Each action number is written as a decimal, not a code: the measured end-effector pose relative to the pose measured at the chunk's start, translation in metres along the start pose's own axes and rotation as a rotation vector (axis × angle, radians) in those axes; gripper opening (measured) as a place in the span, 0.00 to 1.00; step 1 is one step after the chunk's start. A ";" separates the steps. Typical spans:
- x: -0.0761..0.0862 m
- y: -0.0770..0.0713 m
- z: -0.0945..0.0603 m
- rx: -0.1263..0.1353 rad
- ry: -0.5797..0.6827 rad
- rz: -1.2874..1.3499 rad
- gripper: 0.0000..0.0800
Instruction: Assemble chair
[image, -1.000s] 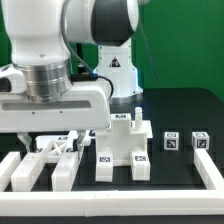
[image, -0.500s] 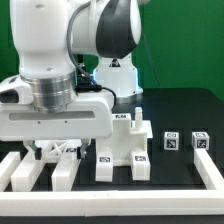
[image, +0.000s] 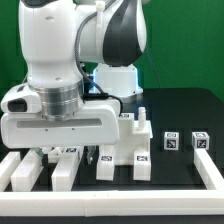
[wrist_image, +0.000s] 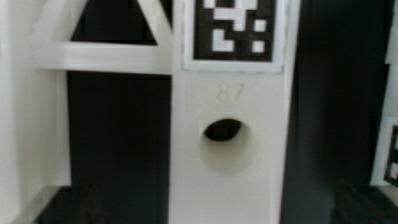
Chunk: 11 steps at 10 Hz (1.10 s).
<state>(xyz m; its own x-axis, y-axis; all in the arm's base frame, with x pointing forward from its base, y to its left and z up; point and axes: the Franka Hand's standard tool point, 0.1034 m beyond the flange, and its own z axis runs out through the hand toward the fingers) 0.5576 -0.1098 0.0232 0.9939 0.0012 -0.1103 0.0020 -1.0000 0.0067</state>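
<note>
Several white chair pieces with black-and-white tags lie on the black table. A blocky piece with two short legs (image: 124, 152) is in the middle, and two small cubes (image: 171, 142) (image: 199, 141) are at the exterior view's right. Bars lie at the left. My gripper (image: 57, 152) is low over these bars, its fingers mostly hidden by the hand. In the wrist view a white bar (wrist_image: 231, 175) with a tag (wrist_image: 237, 30) and a round hole (wrist_image: 222, 130) lies close below my gripper (wrist_image: 217, 216). The jaws stand apart on either side of it.
Low white border rails run along the front (image: 110, 210) and the exterior view's right (image: 213, 175) of the table. The robot's base (image: 118, 80) stands behind the middle piece. A second tagged part shows at the wrist view's edge (wrist_image: 388, 150).
The arm has come down over the left bars. The hand now sits lower, hiding more of them. The middle piece has moved slightly to the exterior view's right.
</note>
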 end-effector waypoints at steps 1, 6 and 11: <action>0.000 0.000 0.000 0.000 0.000 -0.001 0.81; 0.000 0.000 0.000 0.000 0.001 -0.001 0.35; 0.000 0.000 0.000 0.000 0.001 -0.001 0.35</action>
<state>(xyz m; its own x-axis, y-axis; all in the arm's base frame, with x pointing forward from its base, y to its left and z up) 0.5581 -0.1100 0.0236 0.9940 0.0025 -0.1094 0.0033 -1.0000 0.0069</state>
